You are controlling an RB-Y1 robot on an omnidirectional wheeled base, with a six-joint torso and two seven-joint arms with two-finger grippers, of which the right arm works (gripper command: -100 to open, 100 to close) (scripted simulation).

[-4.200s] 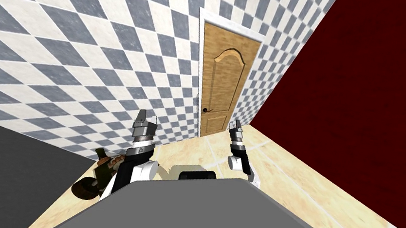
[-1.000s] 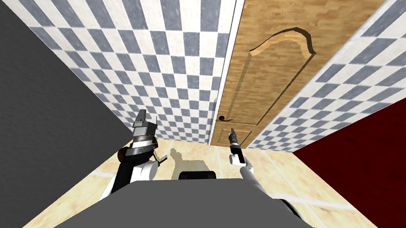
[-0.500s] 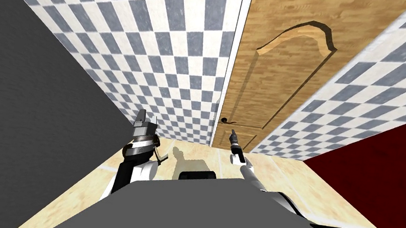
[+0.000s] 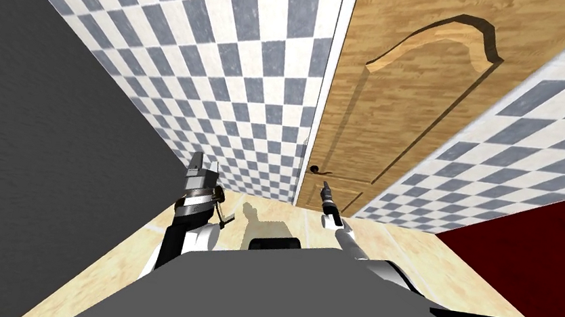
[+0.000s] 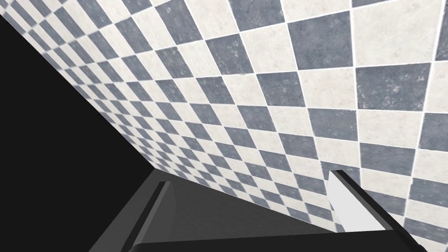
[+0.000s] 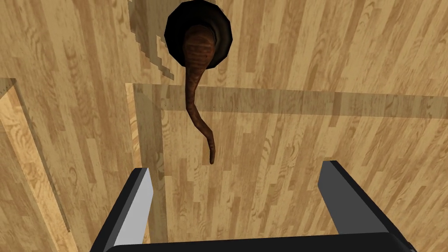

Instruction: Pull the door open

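A light wooden panelled door (image 4: 406,94) stands shut in a white frame, straight ahead of me. Its dark brown lever handle (image 4: 318,169) sits at the door's left edge. In the right wrist view the handle (image 6: 199,92) curves from a dark round rose toward my hand, its tip just short of the fingers. My right gripper (image 6: 236,201) is open and points at the door below the handle, touching nothing; the head view shows it (image 4: 324,186) a little below and right of the handle. My left gripper (image 4: 203,164) is open, raised at my left toward the tiled wall.
A blue-and-white chequered wall (image 4: 253,60) flanks the door on both sides. A dark grey wall (image 4: 25,133) runs close along my left and a dark red wall (image 4: 556,250) along my right. Pale tiled floor (image 4: 267,212) lies between me and the door.
I have driven closer to the door, which now looks larger. My right gripper has come nearer the handle. My left arm keeps the same pose; my right arm has reached out toward the door.
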